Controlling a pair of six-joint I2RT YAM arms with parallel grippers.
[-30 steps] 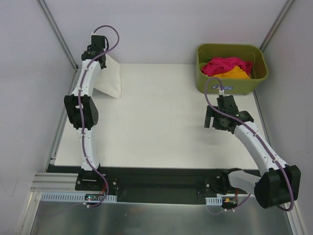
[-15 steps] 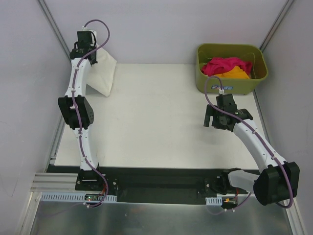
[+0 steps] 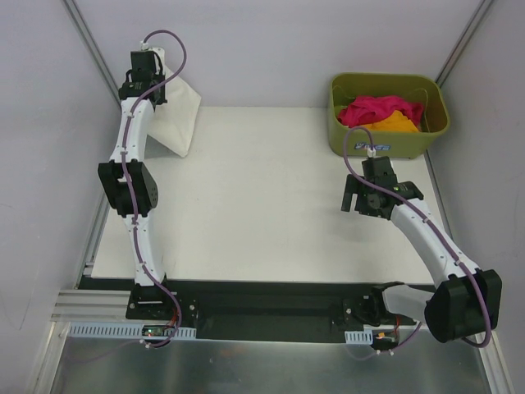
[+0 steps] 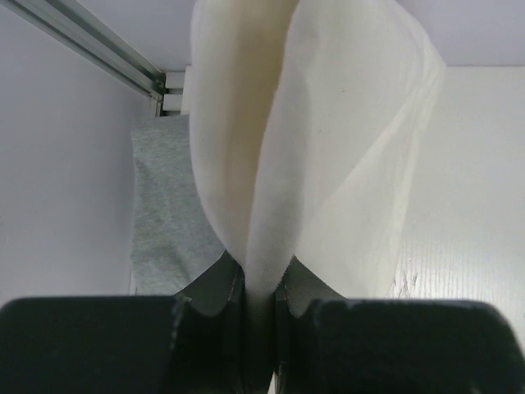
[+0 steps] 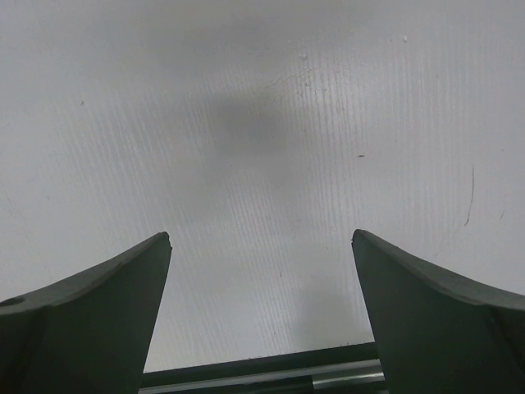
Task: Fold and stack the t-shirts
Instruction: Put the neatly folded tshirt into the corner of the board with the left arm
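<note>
Gripping cream-white t-shirt [image 4: 344, 164] in left hand [image 4: 258, 277]

Soft, even light falls from overhead, and the white desk [image 3: 271, 205] is bright without glare. Under the right end effector [image 5: 261, 236] lies a faint, blurry shadow, and its near fingers [image 5: 90, 320] look soft-edged. In the left wrist view the cream-white t-shirt [image 4: 344, 164] glows, its closest folds slightly blurred.

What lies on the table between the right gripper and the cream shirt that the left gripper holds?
Nothing. The top view shows only bare table between the right gripper and the cream shirt in the left gripper.
</note>
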